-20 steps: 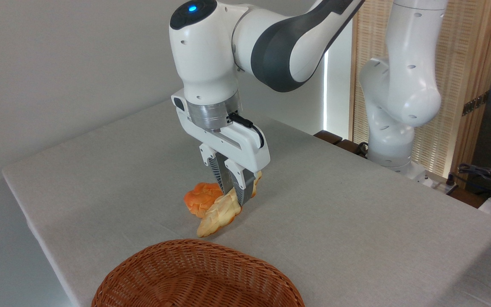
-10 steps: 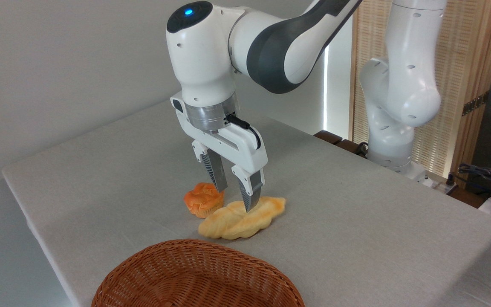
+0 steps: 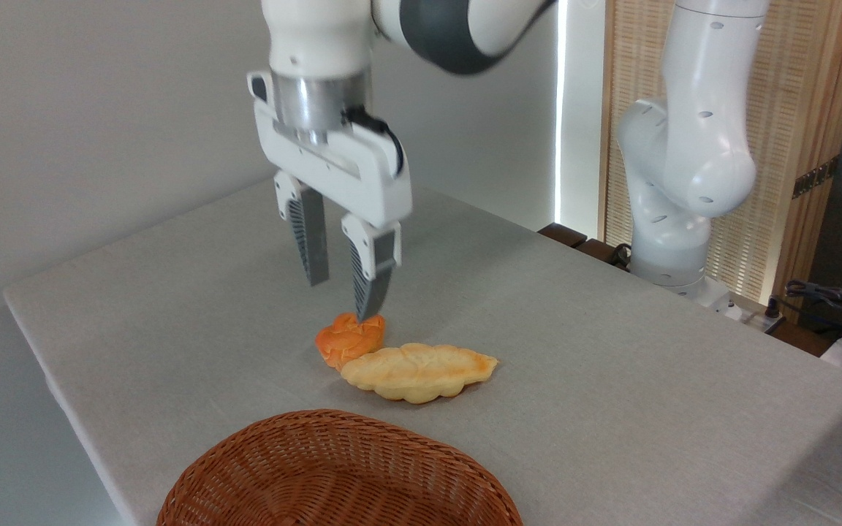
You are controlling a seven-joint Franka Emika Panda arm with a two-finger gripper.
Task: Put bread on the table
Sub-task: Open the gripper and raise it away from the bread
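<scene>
The bread (image 3: 419, 372) lies flat on the worktop (image 3: 611, 351), a long pale golden pastry with a ridged, braided top and browned pointed ends. Its length runs roughly left to right, and nothing grips it. Its left end touches, or all but touches, a small round orange bun (image 3: 349, 339) that sits just behind it on the grey cloth-like surface.

Above the bun hangs the gripper (image 3: 341, 299), its two ribbed grey fingers (image 3: 310, 244) spread apart with a clear gap between them and nothing held. The fingers point downward; the tip of the right-hand one overlaps the top of the bun as seen from the camera, though whether it actually touches cannot be told. The gripper is clear of the bread.

The white arm (image 3: 684, 146) rises out of the top edge of the view, and its base stands at the far right side of the worktop, before a slatted wooden screen (image 3: 794, 109).

At the near edge, in front of the bread and apart from it, the rim of a brown woven wicker basket (image 3: 333, 475) shows, cut off by the bottom of the view.
</scene>
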